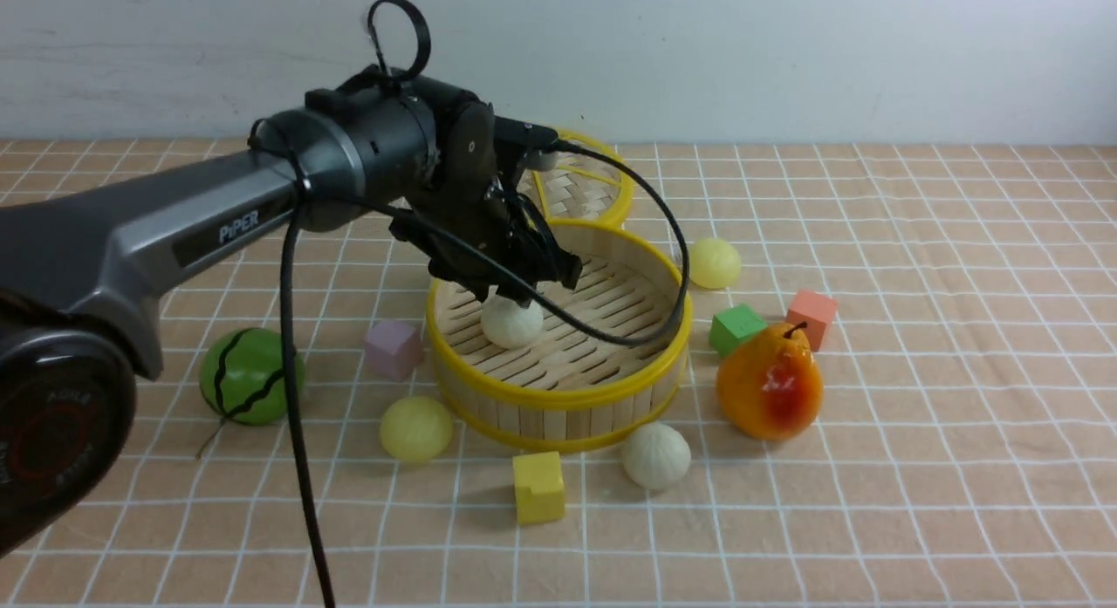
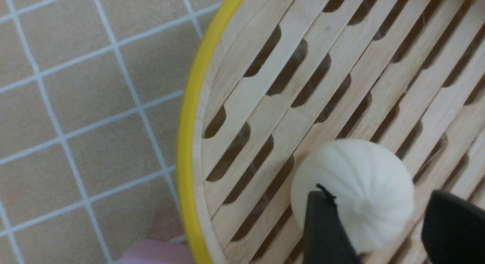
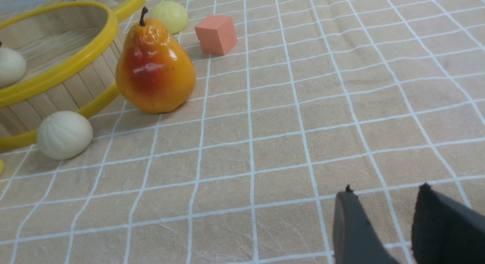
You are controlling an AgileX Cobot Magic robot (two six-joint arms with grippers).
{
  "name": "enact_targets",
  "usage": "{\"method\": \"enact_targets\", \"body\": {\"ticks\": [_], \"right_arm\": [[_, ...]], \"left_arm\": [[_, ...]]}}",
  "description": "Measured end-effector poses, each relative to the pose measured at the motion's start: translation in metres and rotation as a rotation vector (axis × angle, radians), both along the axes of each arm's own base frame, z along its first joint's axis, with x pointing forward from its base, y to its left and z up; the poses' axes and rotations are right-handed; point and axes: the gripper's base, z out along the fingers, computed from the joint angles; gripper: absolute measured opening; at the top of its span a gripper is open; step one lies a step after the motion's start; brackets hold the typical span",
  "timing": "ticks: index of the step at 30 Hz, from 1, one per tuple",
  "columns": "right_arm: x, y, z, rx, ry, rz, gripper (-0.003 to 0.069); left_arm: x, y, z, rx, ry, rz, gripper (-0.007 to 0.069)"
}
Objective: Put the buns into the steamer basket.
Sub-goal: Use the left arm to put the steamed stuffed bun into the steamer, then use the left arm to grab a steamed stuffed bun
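The steamer basket (image 1: 558, 397) stands mid-table. One off-white bun (image 1: 512, 322) rests on its slatted floor. My left gripper (image 1: 524, 290) hangs just above it, open; in the left wrist view the bun (image 2: 352, 180) lies between the spread fingers (image 2: 326, 230), with a gap on one side. Another off-white bun (image 1: 656, 455) lies in front of the basket. One pale yellow bun (image 1: 416, 429) lies at its front left and another (image 1: 714, 263) at its back right. My right gripper (image 3: 385, 192) is open and empty over bare cloth, out of the front view.
An orange pear (image 1: 770, 381) stands right of the basket, a green striped ball (image 1: 251, 374) at the left. Purple (image 1: 393, 348), yellow (image 1: 537, 486), green (image 1: 737, 327) and salmon (image 1: 812, 316) cubes lie around. A flat woven lid (image 1: 585, 189) leans behind the basket.
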Motion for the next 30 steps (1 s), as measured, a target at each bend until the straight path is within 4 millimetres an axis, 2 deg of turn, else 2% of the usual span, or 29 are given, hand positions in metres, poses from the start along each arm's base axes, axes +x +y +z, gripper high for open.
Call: {"method": "enact_targets", "body": {"ticks": [2,3,4,6,8,10,11,12,13,17,22,27,30], "right_arm": [[0.0,0.0,0.0,0.0,0.0,0.0,0.0239],[0.0,0.0,0.0,0.0,0.0,0.0,0.0239],[0.0,0.0,0.0,0.0,0.0,0.0,0.0239],[0.0,0.0,0.0,0.0,0.0,0.0,0.0239],[0.0,0.0,0.0,0.0,0.0,0.0,0.0239],[0.0,0.0,0.0,0.0,0.0,0.0,0.0239],[0.0,0.0,0.0,0.0,0.0,0.0,0.0239],[0.0,0.0,0.0,0.0,0.0,0.0,0.0239],[0.0,0.0,0.0,0.0,0.0,0.0,0.0239],[0.0,0.0,0.0,0.0,0.0,0.0,0.0239],[0.0,0.0,0.0,0.0,0.0,0.0,0.0239],[0.0,0.0,0.0,0.0,0.0,0.0,0.0239],[0.0,0.0,0.0,0.0,0.0,0.0,0.0239]], "left_arm": [[-0.008,0.005,0.027,0.002,0.003,0.009,0.0413],[-0.011,0.006,0.033,0.006,0.004,0.008,0.0414],[-0.025,0.013,0.053,0.034,0.036,0.0,0.0402],[-0.047,0.025,0.075,0.06,0.088,0.007,0.0347],[-0.066,0.034,0.081,0.086,0.146,0.012,0.027],[-0.079,0.04,0.075,0.105,0.197,0.012,0.0203],[-0.092,0.045,0.053,0.125,0.267,0.01,0.0119],[-0.094,0.046,0.049,0.125,0.276,0.009,0.0094],[-0.098,0.047,0.036,0.128,0.299,0.008,0.0057],[-0.101,0.048,-0.004,0.118,0.299,0.004,0.0],[-0.091,0.044,-0.02,0.103,0.256,-0.005,0.0059],[-0.079,0.043,-0.028,0.126,0.165,-0.027,0.0207],[-0.075,0.042,-0.03,0.123,0.133,-0.033,0.0262]]}}
